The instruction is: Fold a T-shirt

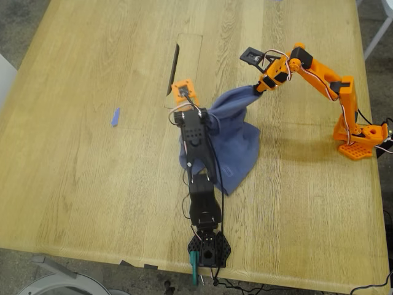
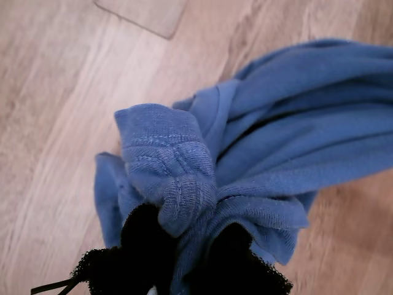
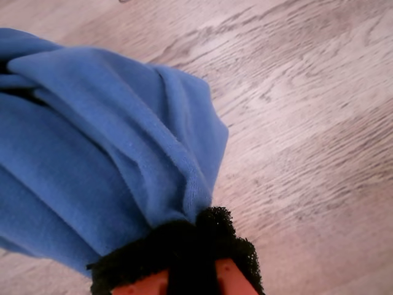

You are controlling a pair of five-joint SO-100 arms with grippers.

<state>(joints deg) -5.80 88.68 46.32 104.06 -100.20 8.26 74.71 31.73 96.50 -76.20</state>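
Over the wooden table (image 1: 92, 184), bunched slate-blue T-shirt (image 1: 236, 138) strung between my first claw (image 2: 184, 246) and second claw (image 3: 196, 246), both clamping it.

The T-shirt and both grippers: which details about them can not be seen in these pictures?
- T-shirt: chest print hidden by bunched folds in every view.
- My first gripper: fingertips buried in cloth in the first wrist view.
- My second gripper: the second wrist view's edge cuts off its body.
- Blue scrap: too small in the exterior view to identify.
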